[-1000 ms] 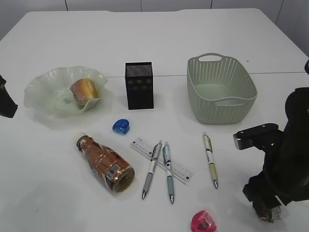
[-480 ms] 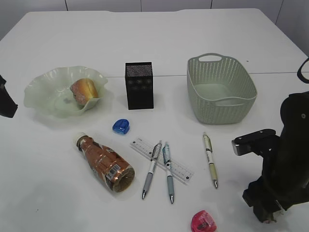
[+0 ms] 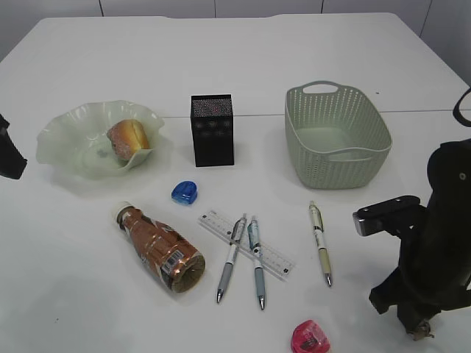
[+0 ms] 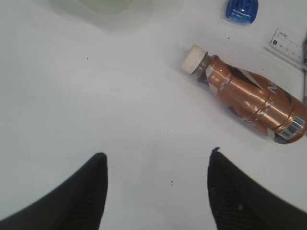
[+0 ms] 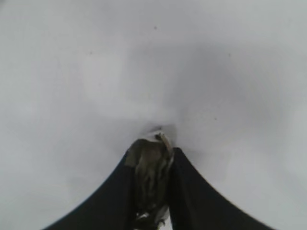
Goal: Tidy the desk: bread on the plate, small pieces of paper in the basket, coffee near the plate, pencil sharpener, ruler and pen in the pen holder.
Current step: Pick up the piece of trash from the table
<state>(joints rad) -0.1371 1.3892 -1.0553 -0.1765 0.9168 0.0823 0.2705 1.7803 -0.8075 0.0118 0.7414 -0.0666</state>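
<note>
At the table's near right edge my right gripper (image 3: 419, 332) is shut on a small crumpled piece of paper (image 5: 151, 165), pressed between the fingertips (image 5: 154, 152) close above the white tabletop. My left gripper (image 4: 157, 153) hangs open over bare table, with the coffee bottle (image 4: 249, 108) lying on its side ahead to the right. The bread (image 3: 128, 138) sits in the pale green plate (image 3: 66, 147). The black pen holder (image 3: 213, 130) and the basket (image 3: 335, 132) stand at the back. A blue pencil sharpener (image 3: 185, 193), the ruler (image 3: 246, 243), three pens (image 3: 319, 243) and a pink crumpled piece of paper lie in front.
Two of the pens (image 3: 255, 261) lie across the ruler. The coffee bottle (image 3: 160, 248) lies left of them. My left arm (image 3: 9, 151) shows only at the left edge. The table's front edge is near the right gripper.
The right gripper's jaws have closed on the piece of paper, and the right arm has shifted slightly lower. The left gripper has stayed still.
</note>
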